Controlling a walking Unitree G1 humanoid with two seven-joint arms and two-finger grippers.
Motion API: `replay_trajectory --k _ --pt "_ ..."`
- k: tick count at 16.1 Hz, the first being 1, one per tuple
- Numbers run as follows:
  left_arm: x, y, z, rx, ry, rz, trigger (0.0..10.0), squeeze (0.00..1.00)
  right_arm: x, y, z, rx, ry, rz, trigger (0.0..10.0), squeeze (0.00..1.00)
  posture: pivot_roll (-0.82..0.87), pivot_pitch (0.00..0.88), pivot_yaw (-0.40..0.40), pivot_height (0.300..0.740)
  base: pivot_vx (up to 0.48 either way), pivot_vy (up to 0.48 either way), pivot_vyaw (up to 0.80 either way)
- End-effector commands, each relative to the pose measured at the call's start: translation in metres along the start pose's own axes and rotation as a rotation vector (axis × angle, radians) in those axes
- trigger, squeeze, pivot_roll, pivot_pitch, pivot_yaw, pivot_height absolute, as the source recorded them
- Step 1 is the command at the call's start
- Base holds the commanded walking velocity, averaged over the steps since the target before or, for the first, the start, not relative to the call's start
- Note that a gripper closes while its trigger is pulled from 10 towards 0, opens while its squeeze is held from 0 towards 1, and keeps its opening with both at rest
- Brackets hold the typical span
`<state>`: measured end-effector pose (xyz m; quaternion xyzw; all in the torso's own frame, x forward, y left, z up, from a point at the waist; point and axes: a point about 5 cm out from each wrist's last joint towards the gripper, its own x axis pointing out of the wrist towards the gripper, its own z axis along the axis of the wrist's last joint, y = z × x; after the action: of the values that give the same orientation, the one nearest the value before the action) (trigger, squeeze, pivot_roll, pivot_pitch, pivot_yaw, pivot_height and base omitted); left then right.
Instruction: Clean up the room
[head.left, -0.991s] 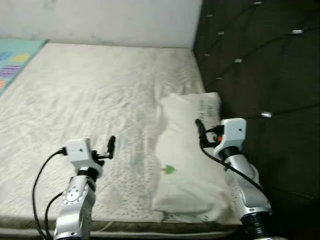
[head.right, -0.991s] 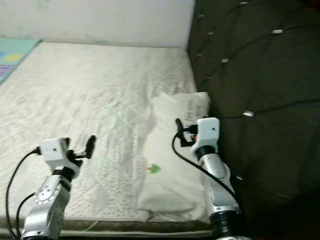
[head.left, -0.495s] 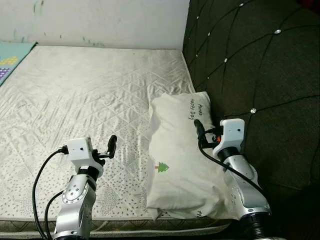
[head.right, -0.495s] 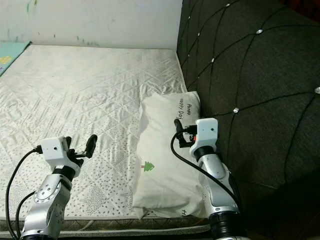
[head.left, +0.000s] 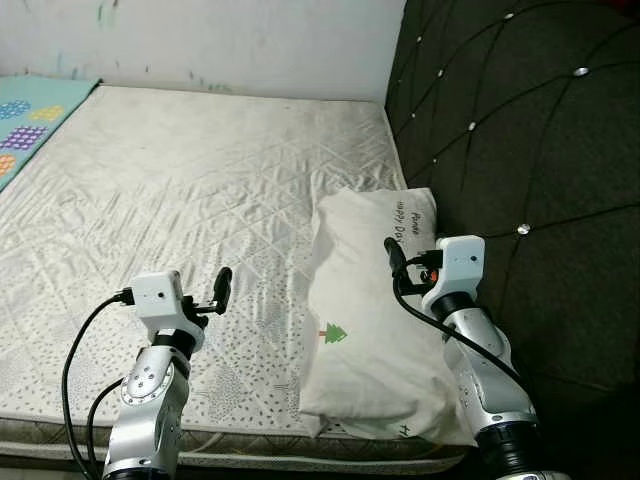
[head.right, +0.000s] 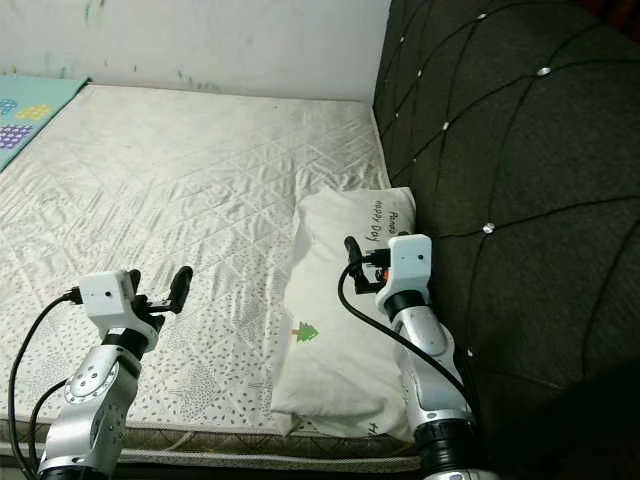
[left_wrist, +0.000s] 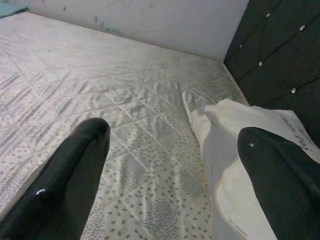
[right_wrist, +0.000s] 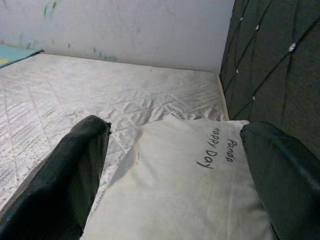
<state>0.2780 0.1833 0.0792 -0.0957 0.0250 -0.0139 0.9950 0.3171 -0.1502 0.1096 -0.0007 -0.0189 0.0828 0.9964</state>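
Pillow, soft white cloth, lies on our quilted mattress beside the tufted headboard; our left gripper and right gripper hover spread.

White pillow on bare mattress
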Motion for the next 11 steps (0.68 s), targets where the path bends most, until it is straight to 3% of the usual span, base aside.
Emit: replay_trajectory --k 1,3,11 --pt "0.0009 -0.0008 -0.0014 0.000 0.008 -0.003 10.0 0.00 0.0004 -0.0016 -0.0002 -0.002 0.004 -0.007 10.0 0.00 -0.08 0.031 -0.025 0.740 0.000 0.000 0.00" --pt "0.0007 -0.0002 -0.0015 -0.001 0.008 0.000 10.0 0.00 0.0005 -0.0011 -0.0007 -0.004 0.006 -0.007 10.0 0.00 -0.08 0.031 -0.025 0.740 0.000 0.000 0.00" --pt "0.0002 0.0026 -0.0009 -0.003 0.010 0.019 10.0 0.00 0.0011 -0.0017 -0.0015 -0.003 0.010 -0.017 10.0 0.00 -0.07 0.042 -0.027 0.740 0.000 0.275 0.00"
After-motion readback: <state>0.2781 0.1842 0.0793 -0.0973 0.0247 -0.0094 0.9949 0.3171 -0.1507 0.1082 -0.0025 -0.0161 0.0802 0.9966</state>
